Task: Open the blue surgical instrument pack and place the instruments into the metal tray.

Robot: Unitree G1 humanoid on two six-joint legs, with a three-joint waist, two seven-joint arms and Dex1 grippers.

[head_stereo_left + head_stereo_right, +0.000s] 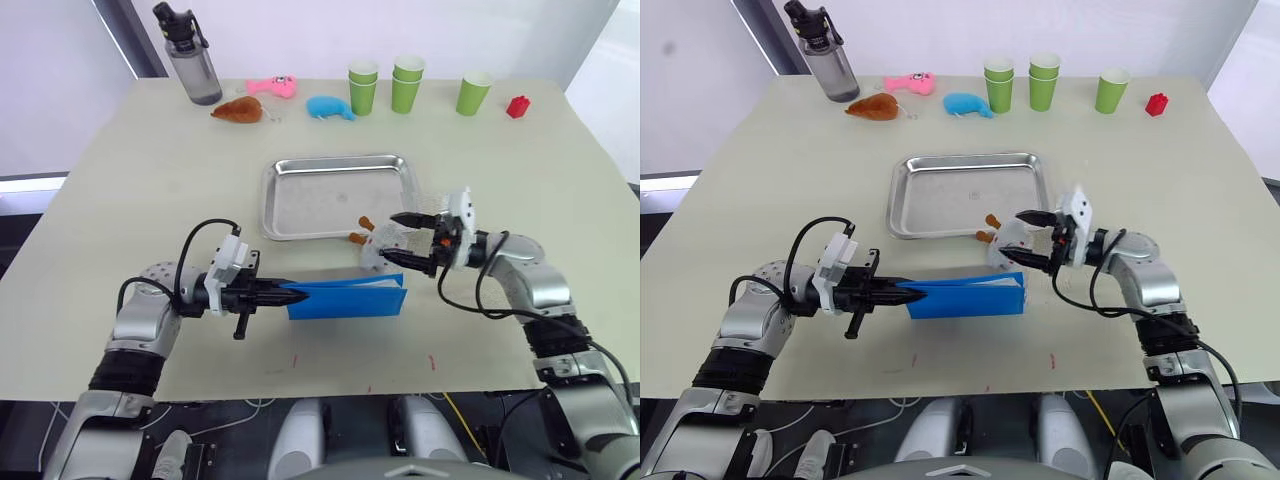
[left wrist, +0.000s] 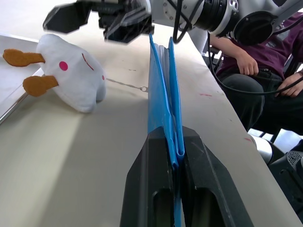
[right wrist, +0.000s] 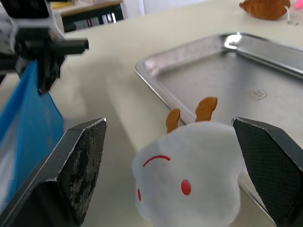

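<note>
Between the fingers of the left end effector (image 1: 297,294), the blue surgical instrument pack (image 1: 348,297) is clamped at one end and stands on edge. Just beyond its other end, the right end effector (image 1: 402,239) is wide open around a white plush toy (image 1: 382,244), beside the metal tray (image 1: 338,195).

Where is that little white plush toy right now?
The plush toy lies on the table at the tray's near right corner, just behind the blue pack, between the right gripper's open fingers.
</note>
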